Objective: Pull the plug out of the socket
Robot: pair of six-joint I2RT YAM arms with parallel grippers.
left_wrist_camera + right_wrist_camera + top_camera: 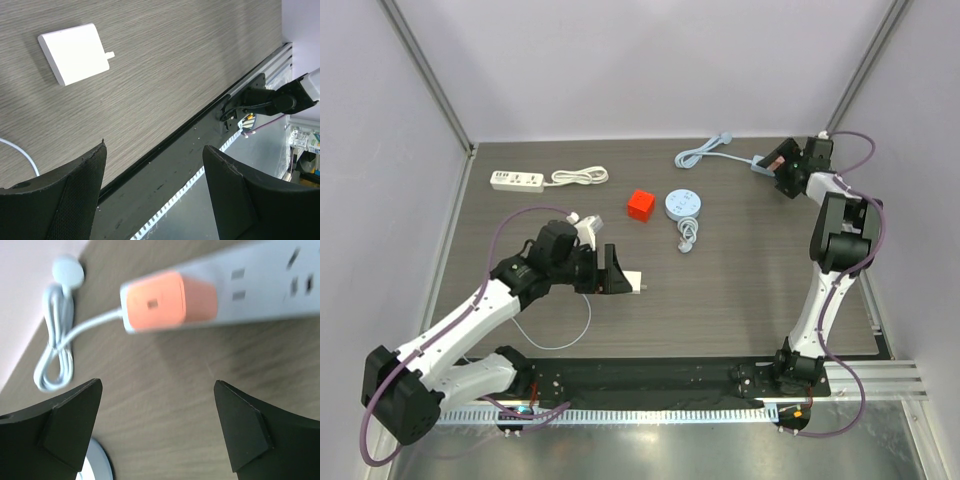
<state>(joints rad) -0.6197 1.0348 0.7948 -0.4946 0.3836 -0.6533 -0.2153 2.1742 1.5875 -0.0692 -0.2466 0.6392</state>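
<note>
The right gripper (157, 385) is spread wide, with nothing held. Just ahead, the orange plug (170, 301) is seated in the strip (280, 280). The left gripper (155, 146) is likewise opened and empty, near a white adapter (75, 52).

The whole surface (740, 300) is seen from above, behind the arm bases. Its near edge is viewed closely from the left wrist, its far right corner, with the plug (170, 300), from the right wrist. Both patches are shared with the top view.
</note>
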